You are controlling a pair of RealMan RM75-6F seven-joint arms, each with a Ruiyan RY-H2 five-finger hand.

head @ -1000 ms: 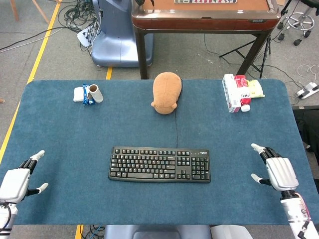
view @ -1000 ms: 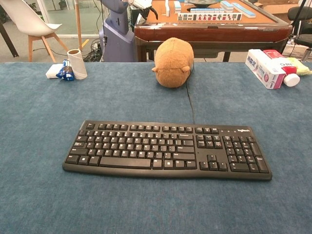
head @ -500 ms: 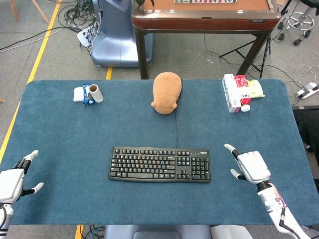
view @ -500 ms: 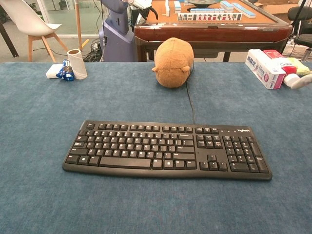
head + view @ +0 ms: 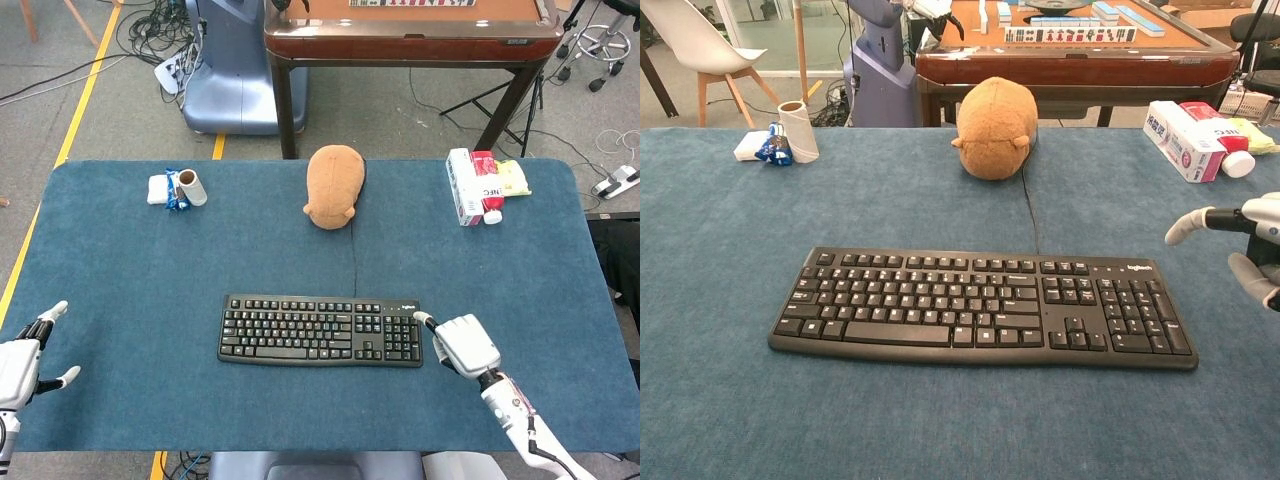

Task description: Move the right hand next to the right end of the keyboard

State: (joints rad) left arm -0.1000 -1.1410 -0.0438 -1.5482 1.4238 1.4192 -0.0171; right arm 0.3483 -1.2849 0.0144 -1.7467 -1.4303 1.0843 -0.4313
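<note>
A black keyboard lies flat in the middle of the blue table mat, its cable running back toward a plush toy. My right hand hovers just beside the keyboard's right end, fingers apart and holding nothing; one fingertip reaches almost to the keyboard's top right corner. At the table's front left corner my left hand is open with its fingers spread, far from the keyboard. The chest view does not show the left hand.
A brown plush toy sits behind the keyboard. A paper roll with blue packets lies at the back left. Boxes and a bottle are at the back right. A wooden table stands beyond.
My right hand has slid left across the mat, from near the right edge to right beside the keyboard's end, entering the chest view. The left hand drifted slightly toward the left edge.
</note>
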